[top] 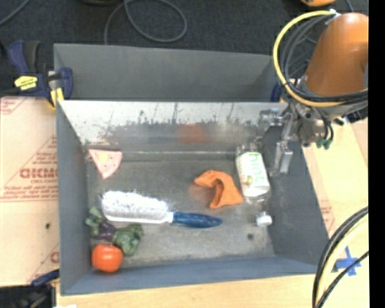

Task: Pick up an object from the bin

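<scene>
Orange wrist cover [337,50] sits highest, closest to the lens. Pincer [274,147] hangs below it at the bin's [179,76] right back corner, fingers spread, nothing between them. So no pick yet; grasp and lift are both left to do.

Nearest candidate is the white bottle [252,175] with a green label, lying just beside the fingertips on the right of the floor.

Count, moving outward:
- orange cloth [219,188] x1, touching the bottle
- small white cap [264,221] x1
- blue-handled brush [157,212] x1
- pink wedge [106,162] x1
- purple-green toy [115,231] x1
- orange-red ball [106,258] x1
</scene>
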